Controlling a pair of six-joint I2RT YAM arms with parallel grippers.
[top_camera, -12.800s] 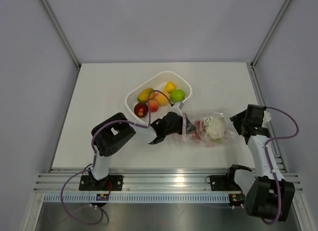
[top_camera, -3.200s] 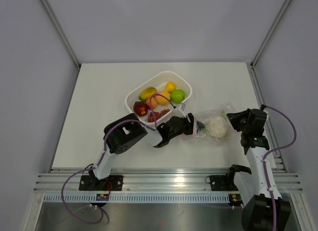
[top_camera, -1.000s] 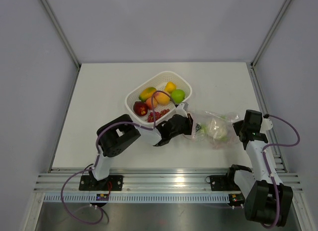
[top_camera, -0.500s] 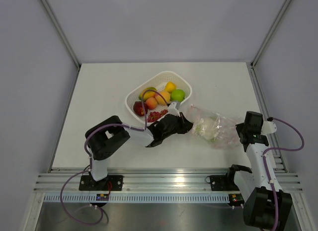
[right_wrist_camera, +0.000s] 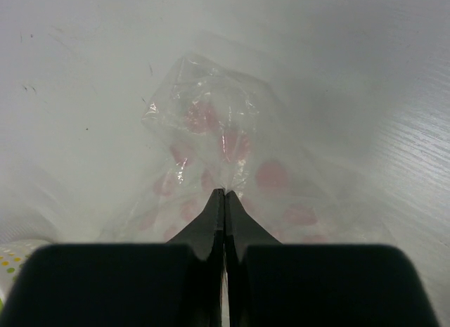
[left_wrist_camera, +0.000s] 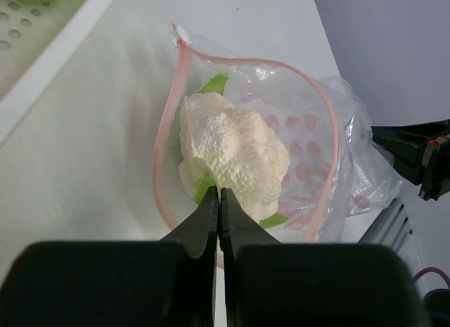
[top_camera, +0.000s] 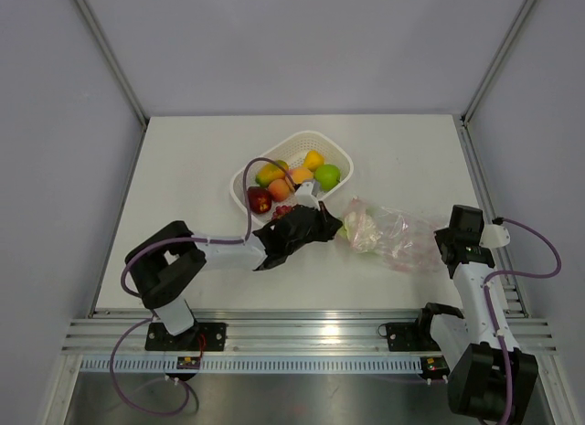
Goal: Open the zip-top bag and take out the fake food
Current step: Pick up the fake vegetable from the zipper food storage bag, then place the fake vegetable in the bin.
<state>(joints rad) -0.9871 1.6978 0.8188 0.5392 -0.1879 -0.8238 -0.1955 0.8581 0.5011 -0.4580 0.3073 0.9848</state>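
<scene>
1. White counter carries everything; both arms reach in from its near edge.
2. The perforated basket sits mid-counter and holds most of the fake food, among it a green apple and a red apple. I judge that share of the task done.
3. The zip-top bag lies on the counter just right of the basket. Its pinkish zip strip is parted into a wide loop, so the opening step looks finished.
4. One pale leafy piece sits in the bag's mouth, ringed by the zip strip and not yet clear of it. It seems to be the last item; nothing else shows through the plastic except printed pink spots.
5. The left gripper is clenched on the near edge of that leafy piece.
6. The right gripper pinches the bag's crinkled far end, anchoring it. What remains, in my view, is drawing the piece out and setting it down.
</scene>
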